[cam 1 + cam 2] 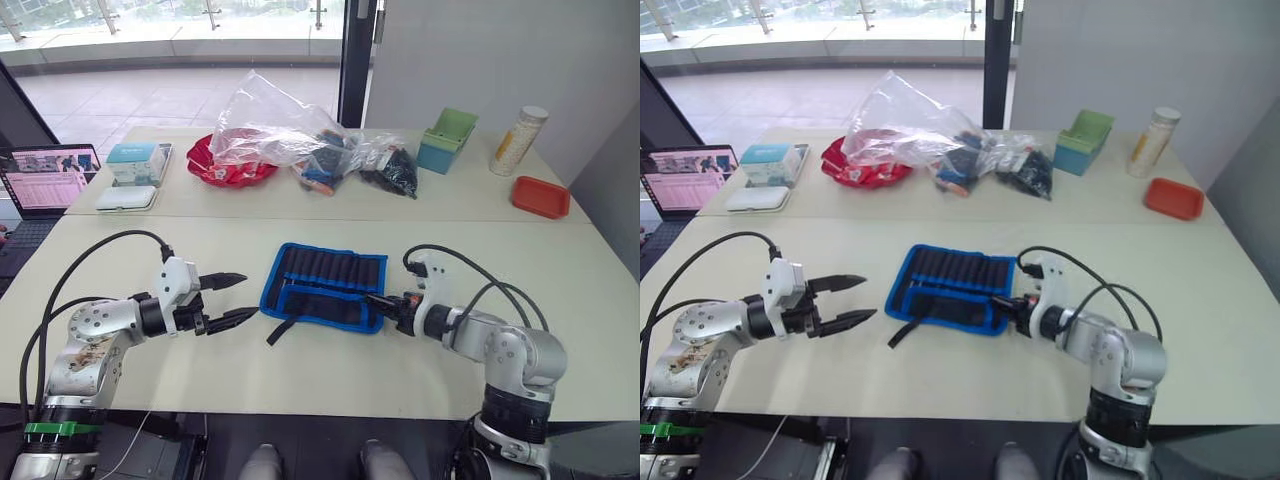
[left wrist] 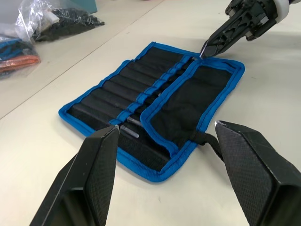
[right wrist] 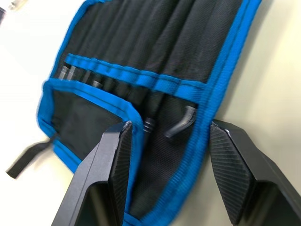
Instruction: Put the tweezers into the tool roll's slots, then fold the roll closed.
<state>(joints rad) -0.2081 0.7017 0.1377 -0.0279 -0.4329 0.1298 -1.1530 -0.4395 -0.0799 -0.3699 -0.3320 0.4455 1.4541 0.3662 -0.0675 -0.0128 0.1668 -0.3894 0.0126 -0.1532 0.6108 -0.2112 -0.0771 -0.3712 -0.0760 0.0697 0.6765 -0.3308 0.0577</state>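
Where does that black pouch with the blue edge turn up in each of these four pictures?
Left eye view: tool roll lies open at table centre, between both grippers.
Right eye view: same spot.
Left wrist view: it lies just beyond the fingers.
Right wrist view: very close, its right end between the fingers.
Shared landmark: the blue centre stripe.

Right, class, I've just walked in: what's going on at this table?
A humanoid robot is packing a tool roll lying open on the table. Tweezers already sit in its slots. The right hand, open, is at the roll's right edge; the left hand hovers open beside it. Nothing is folded yet.
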